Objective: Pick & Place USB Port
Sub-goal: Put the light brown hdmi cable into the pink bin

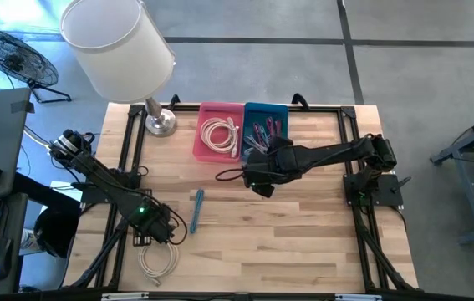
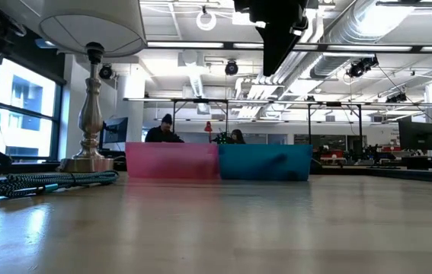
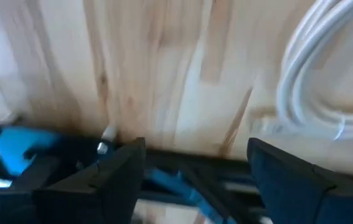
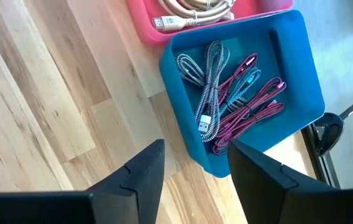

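Near the bench's far edge, the right gripper is held open and empty beside the blue plastic bin of braided cables. One blue cable lies mid-bench; the left gripper, open, is moving at the near-left corner.

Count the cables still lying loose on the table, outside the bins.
2 in view. A blue cable lies mid-table, in front of the pink bin. A white coiled cable sits at the front edge by the left gripper. The arms may hide others.
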Controlling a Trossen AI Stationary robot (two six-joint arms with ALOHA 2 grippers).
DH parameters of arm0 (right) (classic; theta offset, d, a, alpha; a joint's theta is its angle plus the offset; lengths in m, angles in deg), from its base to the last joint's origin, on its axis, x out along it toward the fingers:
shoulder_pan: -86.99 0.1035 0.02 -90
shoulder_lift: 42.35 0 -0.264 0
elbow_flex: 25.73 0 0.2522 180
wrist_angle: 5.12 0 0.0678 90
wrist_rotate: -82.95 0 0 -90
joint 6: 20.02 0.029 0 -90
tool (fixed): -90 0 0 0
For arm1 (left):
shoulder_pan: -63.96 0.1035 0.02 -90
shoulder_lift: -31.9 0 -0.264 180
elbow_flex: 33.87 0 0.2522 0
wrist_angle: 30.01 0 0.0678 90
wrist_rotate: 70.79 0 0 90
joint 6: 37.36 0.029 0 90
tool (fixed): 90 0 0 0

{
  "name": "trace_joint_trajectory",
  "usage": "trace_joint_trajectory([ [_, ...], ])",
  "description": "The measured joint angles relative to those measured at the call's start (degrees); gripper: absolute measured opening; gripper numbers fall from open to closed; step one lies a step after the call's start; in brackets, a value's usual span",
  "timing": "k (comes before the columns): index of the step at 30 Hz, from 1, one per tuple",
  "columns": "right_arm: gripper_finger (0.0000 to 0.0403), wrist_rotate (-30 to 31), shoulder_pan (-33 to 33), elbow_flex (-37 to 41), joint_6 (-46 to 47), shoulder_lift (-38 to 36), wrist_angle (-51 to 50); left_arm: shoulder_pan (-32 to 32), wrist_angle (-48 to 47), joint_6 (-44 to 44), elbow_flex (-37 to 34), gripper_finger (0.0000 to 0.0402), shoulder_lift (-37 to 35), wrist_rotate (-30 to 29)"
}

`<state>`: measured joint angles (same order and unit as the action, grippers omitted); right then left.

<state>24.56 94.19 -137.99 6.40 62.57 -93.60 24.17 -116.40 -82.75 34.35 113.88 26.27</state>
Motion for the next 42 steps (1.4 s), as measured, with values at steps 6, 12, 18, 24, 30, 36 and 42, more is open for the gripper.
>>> trace_joint_trajectory([
  [6, 0.0167, 0.0, 0.0, 0.0, 0.5, 0.0, 0.0, 0.0, 12.3, -2.7, 0.0, 0.0287, 0.0, 2.3],
  [12, 0.0166, -0.1, 0.2, 0.0, 0.6, 0.0, 0.0, -2.9, 20.8, -1.4, 0.1, 0.0287, 0.7, -0.1],
  [18, 0.0165, -0.1, 1.2, 0.0, 0.6, 0.0, 0.5, -4.3, 17.7, -1.1, 0.1, 0.0287, 4.7, -0.2],
  [24, 0.0165, -0.1, 2.4, 0.0, 0.6, 0.0, 0.9, -4.1, 19.2, 5.4, 0.0, 0.0287, 10.0, -0.2],
  [30, 0.0165, -0.1, 4.1, 0.0, 0.6, 0.0, 0.9, -4.1, 18.8, 10.5, 0.1, 0.0257, 15.7, -1.4],
  [36, 0.0165, -0.1, 6.3, 0.0, 0.1, 0.0, -0.3, -4.1, 17.1, 11.5, 0.6, 0.0036, 16.9, -2.3],
  [42, 0.0165, -0.2, 9.4, 0.0, 2.1, 0.0, -3.4, -4.1, 1.0, 12.2, 9.3, 0.0029, 15.9, -9.8],
])
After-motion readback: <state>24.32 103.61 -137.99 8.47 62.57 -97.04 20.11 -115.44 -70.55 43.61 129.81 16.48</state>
